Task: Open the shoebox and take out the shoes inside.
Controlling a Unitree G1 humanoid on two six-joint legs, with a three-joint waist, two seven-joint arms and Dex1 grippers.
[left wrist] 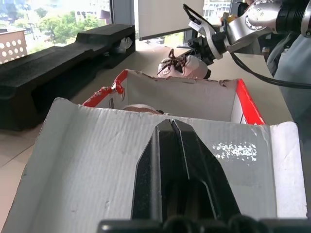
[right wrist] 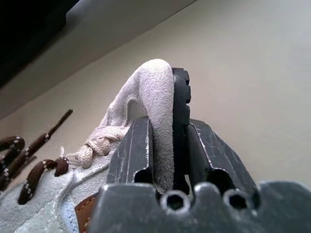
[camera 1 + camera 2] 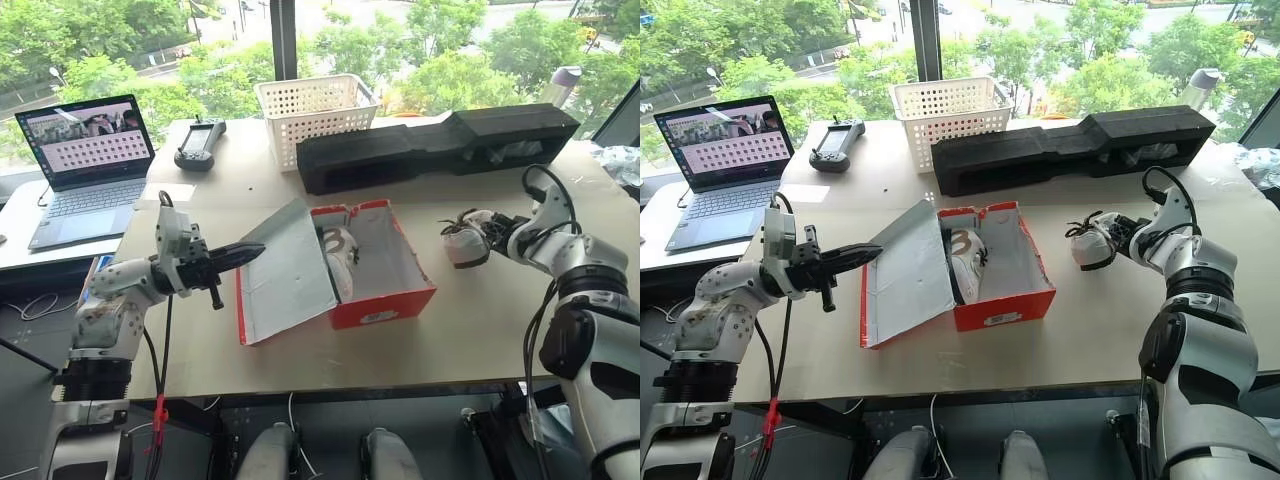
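- A red shoebox (image 3: 375, 275) sits open near the middle of a pale table (image 3: 470, 340), its white-lined lid (image 3: 290, 272) folded back toward the robot's left and leaning at a slant.
- One small white shoe (image 3: 340, 258) with dark laces lies inside the box, against the wall on the lid side.
- The second shoe (image 3: 467, 243) is out of the box, on the table to the robot's right, well apart from the box.
- The right gripper (image 3: 497, 235) is at that shoe's heel end. From the wrist camera, its two black fingers (image 2: 131, 150) flank the soft suede heel edge; they are closed on it, gripping the shoe.
- The left gripper (image 3: 235, 256) is clenched, its fingers together in a point, with the tip at the lid's inner face, apparently propping it open.
- Handling, as a judgement: the shoes look light and soft-sided, with stiffer rubber soles. The heel collar or tongue edge gives thin cloth to pinch; loose laces may snag on the box rim.
- The cardboard lid looks light and springy and could fall shut if unsupported.
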